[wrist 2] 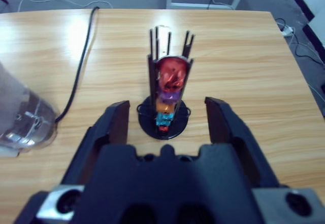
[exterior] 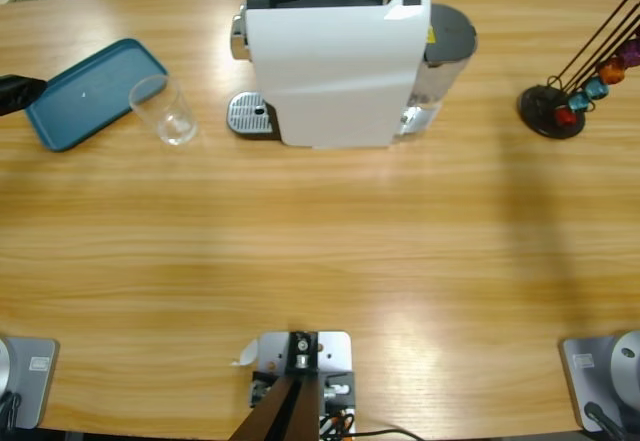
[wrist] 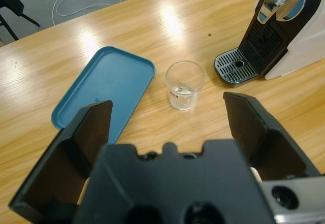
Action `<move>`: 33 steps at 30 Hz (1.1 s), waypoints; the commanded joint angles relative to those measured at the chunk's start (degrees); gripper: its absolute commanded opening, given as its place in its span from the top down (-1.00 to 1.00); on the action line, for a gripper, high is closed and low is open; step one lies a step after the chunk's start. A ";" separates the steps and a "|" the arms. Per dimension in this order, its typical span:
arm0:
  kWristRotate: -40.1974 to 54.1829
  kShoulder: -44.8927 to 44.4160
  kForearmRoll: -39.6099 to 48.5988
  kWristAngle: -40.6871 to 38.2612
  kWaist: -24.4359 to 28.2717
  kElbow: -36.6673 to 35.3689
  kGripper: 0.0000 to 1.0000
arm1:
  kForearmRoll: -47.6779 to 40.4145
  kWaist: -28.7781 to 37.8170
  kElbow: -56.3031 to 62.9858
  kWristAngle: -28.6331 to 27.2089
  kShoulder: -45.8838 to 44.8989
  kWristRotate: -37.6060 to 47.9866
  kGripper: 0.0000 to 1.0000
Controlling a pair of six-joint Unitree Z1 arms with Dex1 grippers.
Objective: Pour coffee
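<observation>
Wooden table (exterior: 320, 261) fills the high view, grain running left-right. White coffee machine (exterior: 340, 56) sits at upper centre, body lying lengthwise left-right, spout end and metal drip tray (exterior: 250, 116) at its left, water tank (exterior: 440, 61) at its right. Blue tray (exterior: 85, 96) lies flat at upper left, long axis tilted up to the right. Capsule rack (exterior: 560, 101) stands at the far right edge, rods leaning up-right, coloured pods on it. Clear glass (exterior: 168, 111) stands upright, mouth up, just beside the blue tray's right edge and left of the drip tray, apart from it.

Left gripper (wrist: 167, 117) hangs above the table, angled down; jaws spread wide, gripping nothing. In the left wrist view the glass (wrist: 185, 85) sits centred between the jaws but farther out, upper-middle of frame, not touching them; blue tray (wrist: 104, 92) at its left, drip tray (wrist: 237, 66) upper right.

Right gripper (wrist 2: 165, 117) is tilted down at the capsule rack (wrist 2: 165, 97); jaws open, empty, rack upright between and beyond them. Water tank (wrist 2: 20, 117) at left edge.
</observation>
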 commanded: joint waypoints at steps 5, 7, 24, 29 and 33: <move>0.31 2.34 -0.58 0.69 -0.36 2.16 -0.89 | -3.52 -1.86 2.76 1.88 3.23 -1.21 -0.20; 0.31 2.34 -0.58 0.69 -0.36 2.16 -0.89 | -4.29 -1.93 2.86 2.09 3.86 -1.38 -0.20; 0.40 2.43 -0.58 0.76 -0.36 2.16 -0.88 | -6.72 -3.09 3.39 2.18 5.83 -2.38 -0.18; 0.40 2.46 -0.58 0.78 -0.36 2.14 -0.89 | -7.21 -3.12 3.48 2.49 6.22 -2.75 -0.18; 0.45 2.43 0.21 0.78 -0.36 1.61 -0.99 | -7.58 -3.28 3.48 2.49 6.57 -2.82 -0.18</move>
